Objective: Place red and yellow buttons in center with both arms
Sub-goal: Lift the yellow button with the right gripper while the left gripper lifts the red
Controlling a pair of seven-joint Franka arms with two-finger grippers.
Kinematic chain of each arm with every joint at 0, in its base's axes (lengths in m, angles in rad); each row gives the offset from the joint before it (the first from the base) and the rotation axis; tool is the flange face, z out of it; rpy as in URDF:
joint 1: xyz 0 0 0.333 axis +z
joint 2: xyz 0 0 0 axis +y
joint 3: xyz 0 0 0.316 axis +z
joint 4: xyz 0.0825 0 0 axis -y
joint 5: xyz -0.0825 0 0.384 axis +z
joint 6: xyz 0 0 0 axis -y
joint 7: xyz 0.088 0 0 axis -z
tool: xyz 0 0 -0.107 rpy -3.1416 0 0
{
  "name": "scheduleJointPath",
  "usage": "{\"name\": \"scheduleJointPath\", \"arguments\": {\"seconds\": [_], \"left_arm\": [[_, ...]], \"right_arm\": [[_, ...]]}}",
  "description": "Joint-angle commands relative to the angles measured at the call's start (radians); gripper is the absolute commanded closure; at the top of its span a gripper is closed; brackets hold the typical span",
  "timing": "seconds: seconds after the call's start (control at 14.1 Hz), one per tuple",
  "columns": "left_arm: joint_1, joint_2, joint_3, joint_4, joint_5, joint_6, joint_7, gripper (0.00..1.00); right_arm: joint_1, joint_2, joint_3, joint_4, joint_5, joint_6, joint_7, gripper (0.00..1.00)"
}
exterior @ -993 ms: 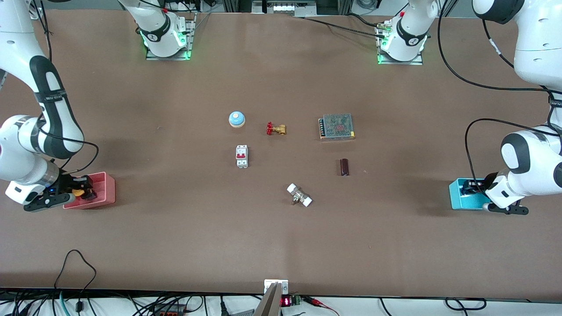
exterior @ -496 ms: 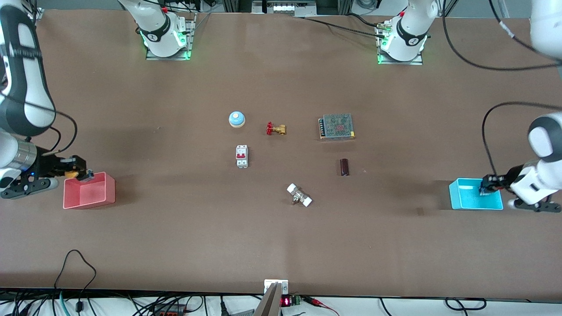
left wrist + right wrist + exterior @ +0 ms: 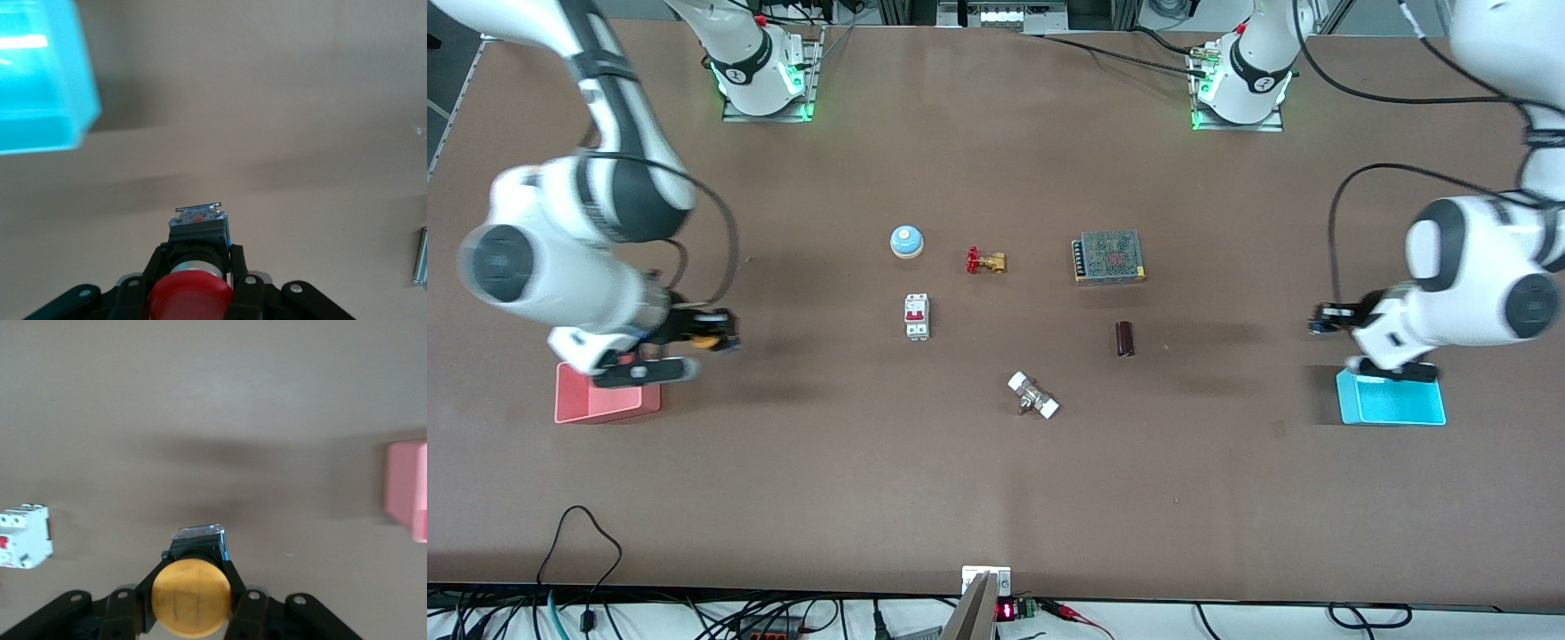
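At the right arm's end of the table a shallow pink bin [image 3: 607, 402] with smooth plastic walls sits on the matte brown tabletop [image 3: 827, 498], and the right gripper [image 3: 713, 336] hangs in the air just past its inner edge, over bare table, its black fingers [image 3: 235, 597] clamped on the dark boxy body of the yellow button [image 3: 191, 597], whose round, slightly scuffed orange-yellow cap faces the wrist camera. Toward the middle lie a white rectangular circuit breaker [image 3: 917, 316] with a red switch, and farther from the front camera a blue dome bell [image 3: 906, 241] with a pale top. Beside the bell is a small brass valve [image 3: 986, 261] with a red handle, and nearer the camera a stubby metal fitting [image 3: 1033, 396] with white ends lies at an angle. Next come a flat power supply [image 3: 1109, 257] under a perforated metal grille and, nearer the camera, a glossy dark maroon cylinder [image 3: 1125, 339] lying flat. The left gripper [image 3: 1327, 318] hangs over bare table just inward of a bright turquoise bin [image 3: 1391, 404] at the left arm's end; its fingers [image 3: 237, 273] are closed on the red button [image 3: 191, 297], a smooth round red cap on a blue-black squared body with a metal end plate.
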Motion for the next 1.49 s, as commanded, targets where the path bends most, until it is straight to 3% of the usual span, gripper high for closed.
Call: {"name": "scheduleJointPath", "arguments": {"seconds": [0.0,0.28,0.64,0.71,0.85,0.92,1.28,1.42], "left_arm": [[0.002,-0.008,-0.028,-0.044,-0.019,0.044,-0.031,0.77],[0.000,-0.002,-0.046,-0.166,-0.019,0.207,-0.037,0.77],[0.000,0.009,-0.048,-0.211,-0.029,0.268,-0.039,0.76],[0.000,0.011,-0.048,-0.211,-0.030,0.268,-0.039,0.64],[0.000,-0.005,-0.048,-0.199,-0.030,0.262,-0.039,0.11],[0.000,-0.032,-0.048,-0.194,-0.028,0.258,-0.033,0.00],[-0.011,-0.061,-0.026,0.012,-0.033,0.218,-0.042,0.00],[-0.011,-0.063,-0.010,0.127,-0.033,0.120,-0.057,0.00]], "right_arm": [[0.071,0.032,0.001,-0.026,-0.019,0.070,0.122,0.70],[0.088,0.035,0.001,-0.207,-0.021,0.313,0.147,0.70],[0.118,0.070,0.002,-0.228,-0.111,0.337,0.271,0.70],[0.126,0.075,0.002,-0.228,-0.119,0.337,0.297,0.70],[0.134,0.085,0.002,-0.228,-0.120,0.343,0.320,0.70],[0.135,0.090,0.004,-0.228,-0.120,0.358,0.329,0.70],[0.148,0.116,0.007,-0.228,-0.120,0.378,0.359,0.70],[0.154,0.128,0.005,-0.228,-0.120,0.396,0.359,0.70]]}}
